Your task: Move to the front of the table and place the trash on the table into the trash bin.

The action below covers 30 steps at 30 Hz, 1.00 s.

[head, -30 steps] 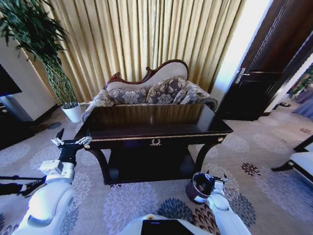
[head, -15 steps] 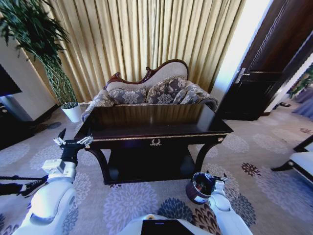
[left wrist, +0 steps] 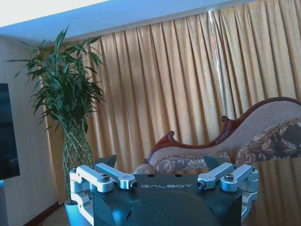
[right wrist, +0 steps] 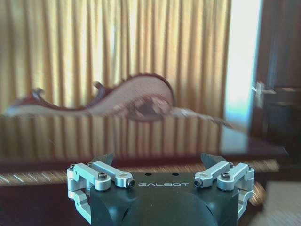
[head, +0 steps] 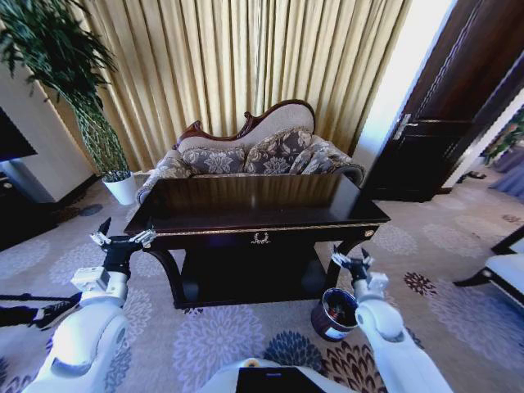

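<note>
From my remote station I read the head view outward from the robot's chest at 6 o'clock. Nearest, at about 5 o'clock, the trash bin (head: pixel 335 313) stands upright on the patterned carpet (head: pixel 221 336), just beside the table's front right leg, a placement I judge convenient for short drops from the tabletop. The right gripper (head: pixel 352 263) is raised above and just behind the bin, forearm angled up from the lower right, fingers spread and holding nothing; in the right wrist view the right gripper (right wrist: pixel 157 159) faces the table's front edge with both fingertips well apart. At 8 o'clock the left gripper (head: pixel 121 238) is held well above the level of the tabletop, off the table's left front corner, arm bent with the forearm rising from the lower left; its jaws are likewise parted and empty, and in the left wrist view the left gripper (left wrist: pixel 160 162) looks toward the curtains (left wrist: pixel 188 80) and the potted plant (left wrist: pixel 70 108). At 12 o'clock the table (head: pixel 260 219) sits squarely ahead, so I judge the approach complete. I see no trash on its glossy top, which reflects the curtains; from the bin's dark interior I cannot tell what it holds. Beyond the table, the sofa (head: pixel 254 151) stands against the curtains.
</note>
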Motion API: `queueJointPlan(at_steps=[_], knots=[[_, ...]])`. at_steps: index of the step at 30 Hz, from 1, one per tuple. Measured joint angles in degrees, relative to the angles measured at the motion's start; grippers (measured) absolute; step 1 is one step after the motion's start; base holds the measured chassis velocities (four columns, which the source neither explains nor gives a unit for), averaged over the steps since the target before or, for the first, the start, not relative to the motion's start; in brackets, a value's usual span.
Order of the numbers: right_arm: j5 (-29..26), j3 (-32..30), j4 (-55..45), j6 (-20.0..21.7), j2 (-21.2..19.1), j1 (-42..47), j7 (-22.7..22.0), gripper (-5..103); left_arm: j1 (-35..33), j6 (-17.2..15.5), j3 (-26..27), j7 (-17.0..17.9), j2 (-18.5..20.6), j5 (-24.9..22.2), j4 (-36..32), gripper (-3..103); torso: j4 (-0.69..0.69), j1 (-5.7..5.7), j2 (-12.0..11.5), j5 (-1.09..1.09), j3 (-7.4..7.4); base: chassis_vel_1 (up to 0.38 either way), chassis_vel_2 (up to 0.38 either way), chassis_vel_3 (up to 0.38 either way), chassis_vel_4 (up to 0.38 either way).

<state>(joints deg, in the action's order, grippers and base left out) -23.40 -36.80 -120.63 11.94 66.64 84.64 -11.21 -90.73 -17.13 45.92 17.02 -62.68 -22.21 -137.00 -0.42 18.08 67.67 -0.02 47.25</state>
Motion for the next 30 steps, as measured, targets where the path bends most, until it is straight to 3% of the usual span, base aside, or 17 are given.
queueJointPlan(at_steps=[7, 10, 14, 18, 30], knots=[[-4.6, 1.3, -15.9, 6.9, -0.9, 2.3, 0.5, 100, 0.1, -2.7, 0.5, -0.7, 0.1, -2.6, -1.2, 100, -0.01, 0.0, 0.0, 0.0, 0.0, 0.0, 0.0, 0.0, 0.0], [-5.0, 1.9, -18.2, 8.2, -0.8, 2.5, 0.5, 100, 0.1, -2.9, 0.7, -1.1, 0.1, -2.7, -1.4, 100, -0.01, 0.0, 0.0, 0.0, 0.0, 0.0, 0.0, 0.0, 0.0], [-4.9, 2.0, -18.7, 8.5, -0.8, 2.8, 0.6, 100, -0.1, -3.3, 1.2, -1.4, 0.2, -3.0, -2.4, 100, -0.01, 0.0, 0.0, 0.02, 0.0, 0.0, 0.0, 0.0, 0.0], [-4.3, 1.8, -19.1, 8.6, -1.1, 3.3, 0.6, 100, -0.6, -7.1, 2.0, -0.8, 0.1, -8.3, -5.8, 100, -0.01, 0.0, 0.0, 0.03, 0.0, 0.0, 0.0, 0.0, 0.0], [-3.8, 2.7, -19.4, 8.5, -0.9, 3.4, 0.6, 100, -2.1, -9.6, 1.3, 0.6, -0.1, -9.1, -6.4, 100, -0.01, 0.0, 0.0, 0.02, 0.0, 0.0, 0.0, 0.0, 0.0]])
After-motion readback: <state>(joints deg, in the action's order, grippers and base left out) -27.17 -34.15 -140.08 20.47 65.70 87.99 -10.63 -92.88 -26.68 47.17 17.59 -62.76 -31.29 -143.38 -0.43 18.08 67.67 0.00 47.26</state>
